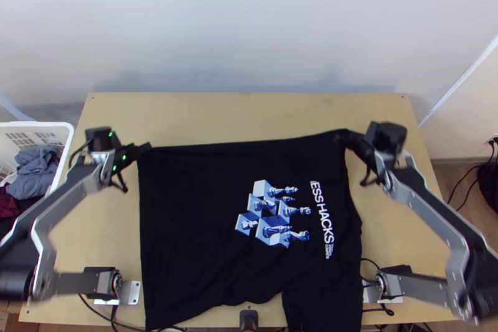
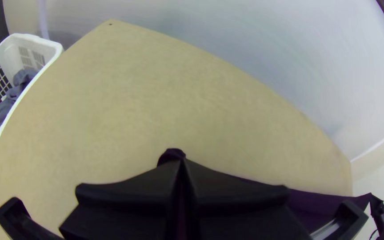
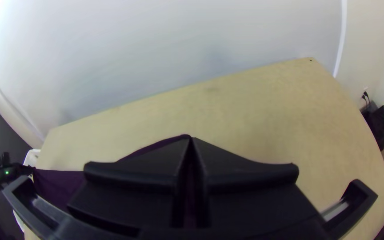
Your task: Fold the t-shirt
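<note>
"Where is the t-shirt?"
"Spread across the middle of the surface, black, with its far side drawn out between the two grippers. Its near parts reach the near edge of the surface at two places, and between them the hem curves back so that some bare wood shows."

"Anything printed on it?"
"A blue and white picture right of its middle, and white lettering beside that, running from far to near."

"What about the left gripper?"
"It's at the shirt's far left corner. The fingers are pressed together on the cloth, with a small dark tuft poking out past their tips."

"And the right gripper?"
"At the far right corner of the shirt, a little nearer the surface's far edge than the other. Its fingers are closed on the fabric too."

"What lies around all that?"
"A white basket stands just beside the surface's left edge, with grey-blue cloth and dark red cloth inside. Off beyond the right edge, black cables hang down by the wall."
</note>
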Motion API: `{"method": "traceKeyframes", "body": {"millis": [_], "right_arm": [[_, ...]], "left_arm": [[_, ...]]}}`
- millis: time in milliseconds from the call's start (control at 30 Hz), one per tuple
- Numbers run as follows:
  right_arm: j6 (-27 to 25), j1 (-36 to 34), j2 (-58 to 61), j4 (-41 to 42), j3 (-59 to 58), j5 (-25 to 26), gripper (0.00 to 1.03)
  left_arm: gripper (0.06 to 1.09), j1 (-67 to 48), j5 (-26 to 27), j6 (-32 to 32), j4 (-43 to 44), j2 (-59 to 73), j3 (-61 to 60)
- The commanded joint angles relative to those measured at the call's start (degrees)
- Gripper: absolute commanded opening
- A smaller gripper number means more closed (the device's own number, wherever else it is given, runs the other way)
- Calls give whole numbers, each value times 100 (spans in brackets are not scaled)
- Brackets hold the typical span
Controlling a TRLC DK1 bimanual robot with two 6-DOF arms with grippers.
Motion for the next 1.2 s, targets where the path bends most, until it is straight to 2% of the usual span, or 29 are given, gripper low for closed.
{"method": "traceKeyframes", "body": {"millis": [0, 233, 633, 667, 700, 733, 767, 833, 900, 1100, 1167], "right_arm": [[146, -118, 661, 89, 656, 59, 3], [137, -214, 1742, -148, 1948, 138, 3], [102, -232, 3228, -298, 3987, 402, 3], [85, -232, 3281, -351, 4119, 455, 4], [85, -223, 3289, -386, 4180, 455, 13], [111, -214, 3281, -438, 4180, 481, 36], [129, -197, 3237, -561, 4171, 604, 52], [129, -170, 3087, -614, 4101, 675, 77], [129, -126, 2832, -614, 3969, 675, 89], [6, -21, 1804, -658, 3749, 666, 92], [14, 49, 1338, -966, 3714, 657, 92]], "left_arm": [[10, 90, -16, -64, 96, 691, 830], [10, 20, -16, -72, -132, 1947, 2404], [10, 2, -16, -257, -1248, 3705, 5269], [20, -7, -16, -231, -1380, 3758, 5427], [48, -24, -16, -204, -1477, 3767, 5515], [87, -33, -16, -204, -1503, 3723, 5524], [104, -68, -25, -160, -1626, 3661, 5532], [105, -77, -113, -169, -1617, 3477, 5489], [105, -86, -121, -196, -1573, 3239, 5392], [105, -68, -148, -169, -1547, 2290, 5146], [105, -68, -104, -20, -1600, 1886, 5005]]}}
